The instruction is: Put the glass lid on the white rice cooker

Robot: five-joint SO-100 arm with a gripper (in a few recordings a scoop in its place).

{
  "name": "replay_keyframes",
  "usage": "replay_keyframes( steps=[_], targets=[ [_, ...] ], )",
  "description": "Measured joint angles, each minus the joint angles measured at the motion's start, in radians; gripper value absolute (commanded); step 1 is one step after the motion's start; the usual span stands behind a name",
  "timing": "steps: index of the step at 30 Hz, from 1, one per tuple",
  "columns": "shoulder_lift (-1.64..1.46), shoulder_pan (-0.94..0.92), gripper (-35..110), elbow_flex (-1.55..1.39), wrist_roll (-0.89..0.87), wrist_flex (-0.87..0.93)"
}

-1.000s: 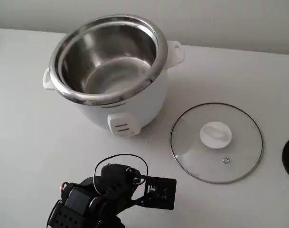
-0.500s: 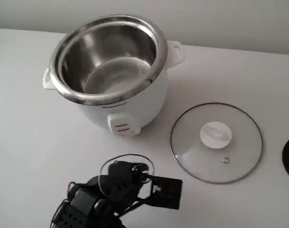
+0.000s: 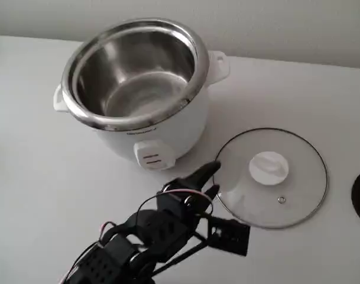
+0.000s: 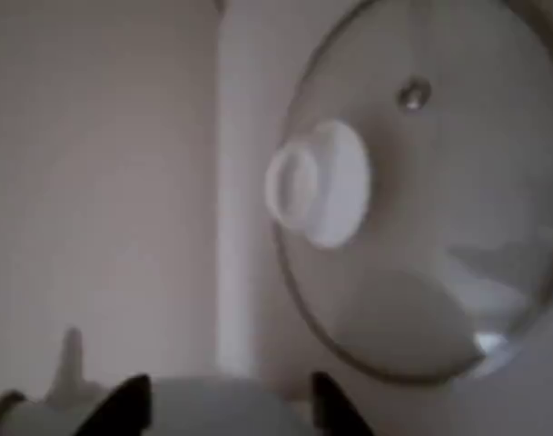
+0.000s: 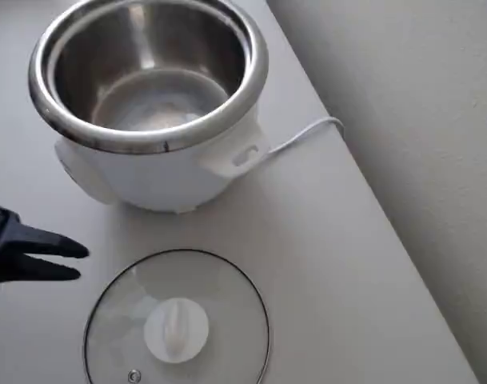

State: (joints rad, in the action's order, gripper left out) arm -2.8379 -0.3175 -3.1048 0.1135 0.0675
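Glass lid flat beside open white rice cooker.

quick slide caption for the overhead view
Black gripper nears the glass lid lying flat on the table beside the open white rice cooker.

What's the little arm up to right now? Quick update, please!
Gripper open, empty, at the lid's edge. Glass lid flat on the table, beside the white rice cooker; cooker mouth uncovered. Nothing between them.

A plain white table spreads out on every side of the arm. Ahead of the arm and past the table's far edge stands a bare, off-white wall. The light is soft and even, with faint shadows.
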Motion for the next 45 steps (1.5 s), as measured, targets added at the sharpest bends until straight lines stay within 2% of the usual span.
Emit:
replay_keyframes(
  steps=[3,6,10,16,24,27,29,45],
  targets=[
    [0.296,-0.002,26,0.021,0.008,-0.285],
    [0.6,-0.02,26,0.129,-0.002,-0.489],
    [0.876,-0.049,26,0.273,-0.02,-0.604],
    [1.161,-0.063,26,0.497,-0.023,-0.663],
    [1.388,-0.075,22,0.733,-0.023,-0.663],
    [1.439,-0.086,8,0.808,-0.023,-0.64],
    [1.456,-0.095,0,0.857,-0.023,-0.594],
    [1.368,-0.109,0,1.032,-0.129,-0.118]
  ],
)
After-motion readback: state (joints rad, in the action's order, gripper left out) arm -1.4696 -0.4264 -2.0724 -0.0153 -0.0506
